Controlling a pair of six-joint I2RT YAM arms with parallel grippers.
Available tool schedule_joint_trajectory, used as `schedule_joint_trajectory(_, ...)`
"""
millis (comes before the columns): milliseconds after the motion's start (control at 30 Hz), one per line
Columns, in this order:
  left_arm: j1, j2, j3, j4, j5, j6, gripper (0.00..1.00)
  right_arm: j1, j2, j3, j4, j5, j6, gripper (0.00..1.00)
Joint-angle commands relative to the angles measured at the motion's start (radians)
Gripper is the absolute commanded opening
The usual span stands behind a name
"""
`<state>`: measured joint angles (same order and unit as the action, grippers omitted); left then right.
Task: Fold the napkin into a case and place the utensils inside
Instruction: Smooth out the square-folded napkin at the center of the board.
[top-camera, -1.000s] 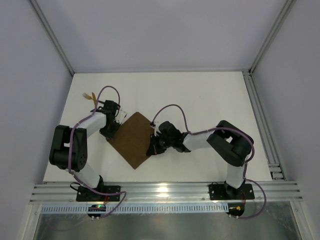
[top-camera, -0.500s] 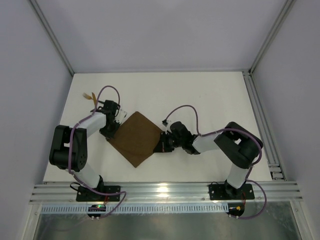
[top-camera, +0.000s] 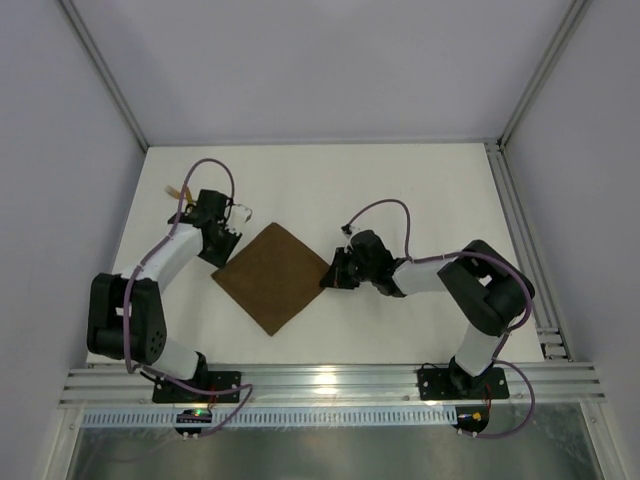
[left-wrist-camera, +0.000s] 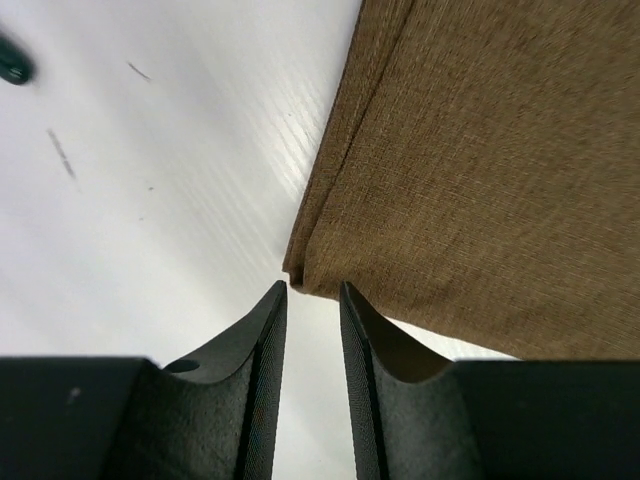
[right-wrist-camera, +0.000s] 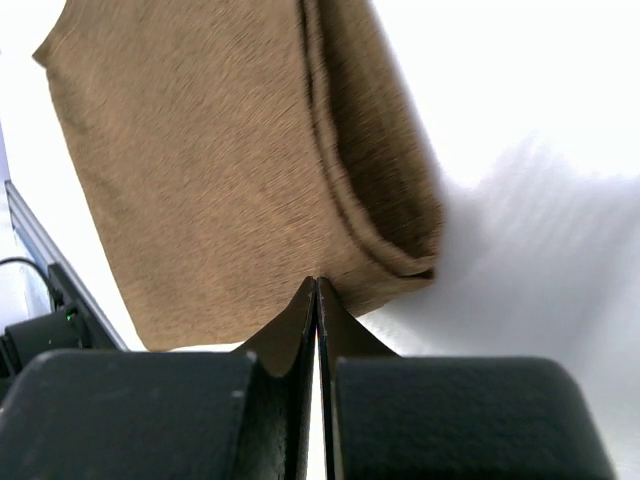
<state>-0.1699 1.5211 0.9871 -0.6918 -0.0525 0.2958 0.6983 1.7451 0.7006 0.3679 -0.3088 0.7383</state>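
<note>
Count: one napkin (top-camera: 272, 277), two arms, and utensils (top-camera: 178, 190) seen only as gold pieces by the bench's (top-camera: 400, 190) left edge, toward the far-left corner, and a dark green handle end in the left wrist view; their number cannot be told.

The napkin lies flat as a doubled square, set cornerwise, left of the bench's middle.

The left arm reaches low to the napkin's left corner. The left claw (left-wrist-camera: 312, 288) has its jaws slightly spread, with the corner just beyond the tips.

The right arm is stretched leftward to the right corner. The right claw (right-wrist-camera: 317, 282) is pressed together, its tips over the cloth's edge.
</note>
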Motion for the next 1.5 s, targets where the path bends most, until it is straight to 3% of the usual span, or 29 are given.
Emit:
schedule_joint_trajectory(0, 0.001, -0.091, 0.059, -0.058, 0.049, 0.002, 0.30, -0.013, -0.036, 0.049, -0.017, 0.039, -0.014, 0.03)
schedule_joint_trajectory(233, -0.169, -0.099, -0.045, -0.052, -0.049, 0.014, 0.29, -0.036, -0.056, 0.083, -0.086, 0.060, -0.039, 0.03)
schedule_joint_trajectory(667, -0.180, 0.053, -0.142, 0.075, -0.087, 0.020, 0.25, -0.123, -0.005, 0.040, -0.109, 0.082, -0.065, 0.03)
schedule_joint_trajectory(867, -0.180, -0.016, -0.117, 0.028, -0.037, 0.009, 0.26, -0.125, -0.068, 0.108, -0.248, 0.097, -0.161, 0.03)
schedule_joint_trajectory(1000, -0.160, -0.113, -0.081, -0.021, -0.017, 0.005, 0.31, -0.125, -0.147, 0.125, -0.305, 0.138, -0.197, 0.21)
schedule_joint_trajectory(1033, -0.151, -0.125, -0.073, -0.029, -0.021, 0.006, 0.32, -0.125, -0.171, 0.122, -0.314, 0.142, -0.195, 0.32)
schedule_joint_trajectory(1133, -0.096, -0.125, -0.071, -0.015, -0.033, 0.014, 0.33, -0.125, -0.180, 0.100, -0.313, 0.140, -0.186, 0.43)
schedule_joint_trajectory(1267, -0.007, -0.070, -0.059, 0.005, -0.043, 0.006, 0.33, -0.125, -0.130, 0.094, -0.294, 0.106, -0.186, 0.44)
schedule_joint_trajectory(1467, 0.018, -0.044, -0.050, 0.035, -0.041, -0.015, 0.33, -0.125, -0.038, 0.091, -0.230, 0.021, -0.155, 0.43)
